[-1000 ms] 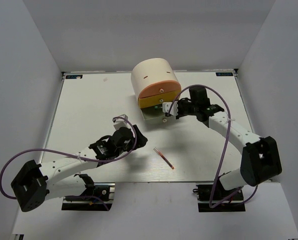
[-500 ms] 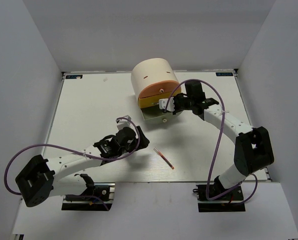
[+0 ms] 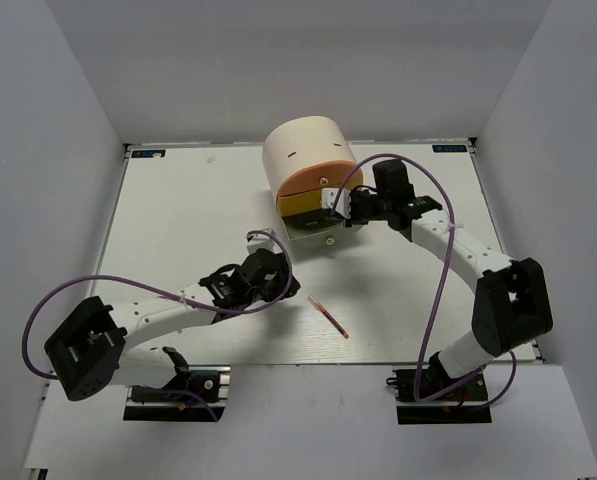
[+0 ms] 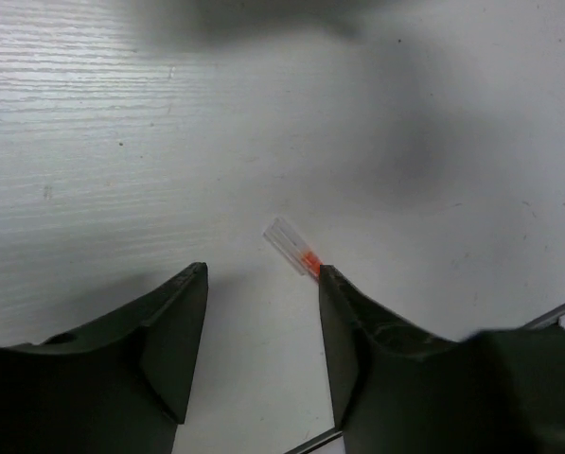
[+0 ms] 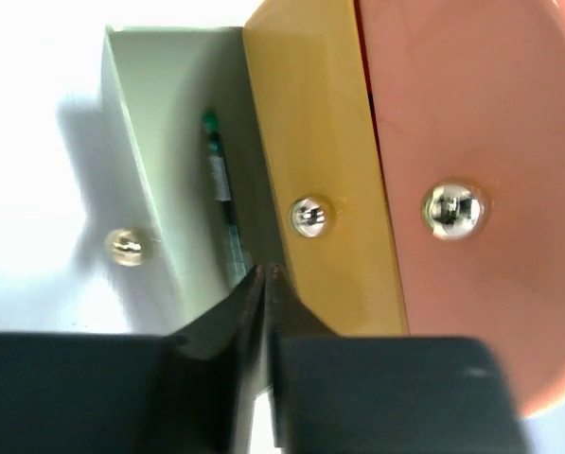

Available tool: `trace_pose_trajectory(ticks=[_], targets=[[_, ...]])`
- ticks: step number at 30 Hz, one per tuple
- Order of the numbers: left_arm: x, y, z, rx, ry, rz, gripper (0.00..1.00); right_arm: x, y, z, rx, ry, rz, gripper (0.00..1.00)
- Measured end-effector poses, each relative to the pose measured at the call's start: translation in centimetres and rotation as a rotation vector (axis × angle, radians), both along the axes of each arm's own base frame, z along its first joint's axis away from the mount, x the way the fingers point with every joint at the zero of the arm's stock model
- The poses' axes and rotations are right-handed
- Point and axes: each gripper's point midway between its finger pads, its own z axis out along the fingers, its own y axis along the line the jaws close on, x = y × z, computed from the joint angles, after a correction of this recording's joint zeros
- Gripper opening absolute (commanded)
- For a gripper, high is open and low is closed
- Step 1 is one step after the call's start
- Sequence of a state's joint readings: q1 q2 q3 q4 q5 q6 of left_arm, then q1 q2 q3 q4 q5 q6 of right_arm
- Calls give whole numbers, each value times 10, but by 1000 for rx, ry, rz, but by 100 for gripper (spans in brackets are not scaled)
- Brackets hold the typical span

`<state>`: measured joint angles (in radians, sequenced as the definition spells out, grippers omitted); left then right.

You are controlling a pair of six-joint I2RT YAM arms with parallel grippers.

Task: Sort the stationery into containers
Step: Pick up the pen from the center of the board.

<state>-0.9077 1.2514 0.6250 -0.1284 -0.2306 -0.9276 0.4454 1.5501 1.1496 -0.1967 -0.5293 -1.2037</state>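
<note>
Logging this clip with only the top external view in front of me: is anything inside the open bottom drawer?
Observer: Yes. The right wrist view shows a thin pen with a green end lying in the grey-green drawer, next to the yellow drawer.
Operator: Is the right gripper holding something?
Observer: No. Its fingers are pressed together with nothing between them, tips by the yellow drawer's edge.
Operator: Has the left gripper got the red pen?
Observer: Not yet. Its fingers are apart, and the pen's clear end lies on the table just ahead of them, beside one fingertip.
</note>
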Motion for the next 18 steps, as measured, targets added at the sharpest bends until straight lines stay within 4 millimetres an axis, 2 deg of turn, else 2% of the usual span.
trace_pose_trajectory(ticks=[4,5,8,9,12,16,17,18], targets=[[1,-15,0,17,-5,-86,6,-13,-3,10,85,137,-84,0],[1,-19,0,21,-7,-115,5,-17,-5,13,110,177,-107,0],[3,-37,1,62,-17,-238,14,-25,-8,16,177,300,-173,0],[2,-44,1,72,-17,-282,17,-28,-9,16,197,340,-194,4],[2,-65,-2,118,1,-413,30,-39,-16,5,238,468,-257,27],[-3,-82,-16,208,47,-578,45,-51,-25,-12,264,592,-321,31],[-6,-81,-21,235,63,-616,70,-53,-27,-13,271,611,-335,31],[-11,-79,-26,267,69,-667,84,-55,-29,-14,276,623,-345,31]])
